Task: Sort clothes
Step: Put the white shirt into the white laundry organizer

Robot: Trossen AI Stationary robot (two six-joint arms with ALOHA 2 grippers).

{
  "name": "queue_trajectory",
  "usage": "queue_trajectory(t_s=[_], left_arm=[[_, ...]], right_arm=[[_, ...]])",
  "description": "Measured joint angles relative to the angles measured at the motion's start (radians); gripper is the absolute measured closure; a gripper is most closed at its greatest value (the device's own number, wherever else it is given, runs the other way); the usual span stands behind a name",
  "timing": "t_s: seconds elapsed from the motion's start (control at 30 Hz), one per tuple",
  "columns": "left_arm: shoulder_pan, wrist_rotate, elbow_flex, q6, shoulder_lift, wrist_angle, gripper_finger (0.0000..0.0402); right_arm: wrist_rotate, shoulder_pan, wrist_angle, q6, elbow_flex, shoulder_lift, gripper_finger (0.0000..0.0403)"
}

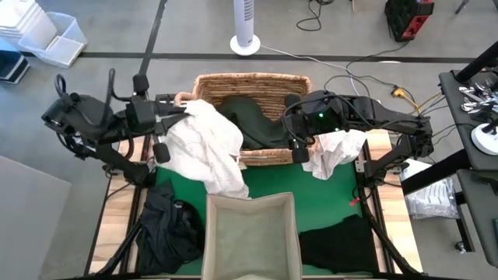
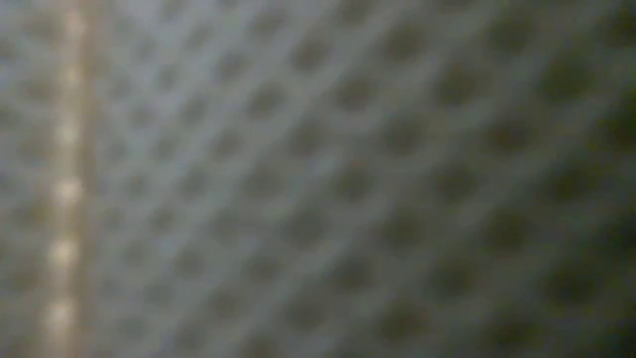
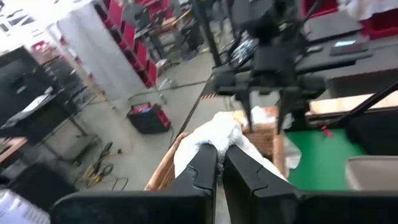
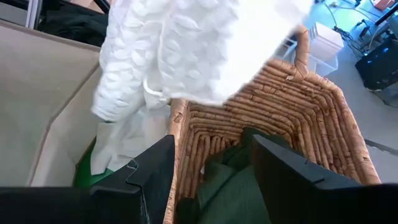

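Note:
My left gripper is shut on a white textured garment above the wicker basket's left corner; the left wrist view shows the same garment. A dark green garment lies in the basket and also shows in the right wrist view. My right gripper is open above the basket's near-right wall and touches nothing. Another white garment lies on the mat's right side. Black garments lie at the near left and near right. My left gripper pinches a bunched upper part of the white garment between its two fingers, coming roughly level from the table's left. The garment hangs slack below and spreads toward the beige bin's far rim; whether its lower end rests there cannot be told.
A beige fabric bin stands at the near middle on the green mat. The low view is covered by a blurred mesh. A white fan, cables and bins lie on the floor beyond the table.

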Motion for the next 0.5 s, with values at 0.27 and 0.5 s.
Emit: queue_trajectory(t_s=[0.27,0.5], left_arm=[[-0.115,0.021,-0.002,0.097,0.027,0.171,0.0401],[-0.179,0.021,-0.001,0.164,0.052,0.294,0.0401]], right_arm=[[0.0,0.0,0.018,-0.01,0.0,0.0,0.0202],[-0.001,0.0,0.023,-0.015,0.0,0.0,0.0202]])
